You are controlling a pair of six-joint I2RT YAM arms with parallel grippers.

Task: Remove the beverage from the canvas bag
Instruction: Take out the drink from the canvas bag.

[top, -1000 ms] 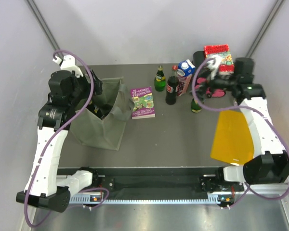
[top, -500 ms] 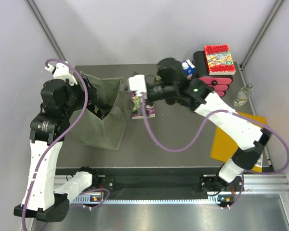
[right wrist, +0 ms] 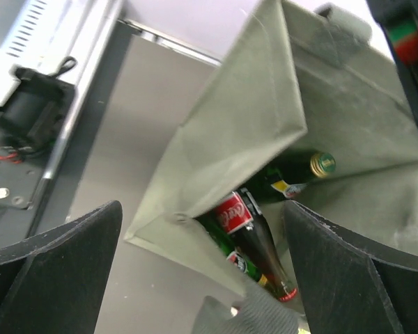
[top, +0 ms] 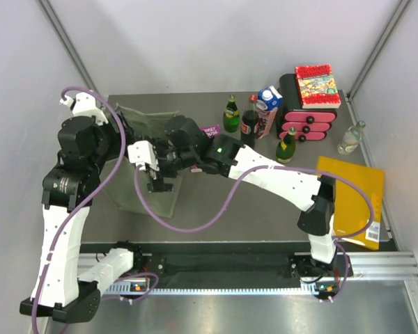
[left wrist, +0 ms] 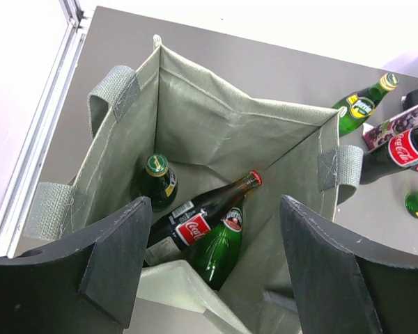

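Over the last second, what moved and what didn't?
The right gripper swung from beside the pink drawer box across to the left, now open above the mouth of the olive-green canvas bag. It holds nothing. The left gripper stays open over the bag; the back-row green bottle, cola bottle and blue-white carton unmoved.

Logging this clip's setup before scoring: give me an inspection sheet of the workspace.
Surface: dark grey table, no spills seen.
Job's things: canvas bag open; cola bottle, green bottle and gold-capped bottle inside.
Clutter: book, carton, pink drawer box, yellow folder, four standing bottles.
End effectors: left end effector and right end effector open over the bag, holding nothing.
Cables: purple cables loop off both arms.
Surroundings: pale walls, metal rail at near edge.
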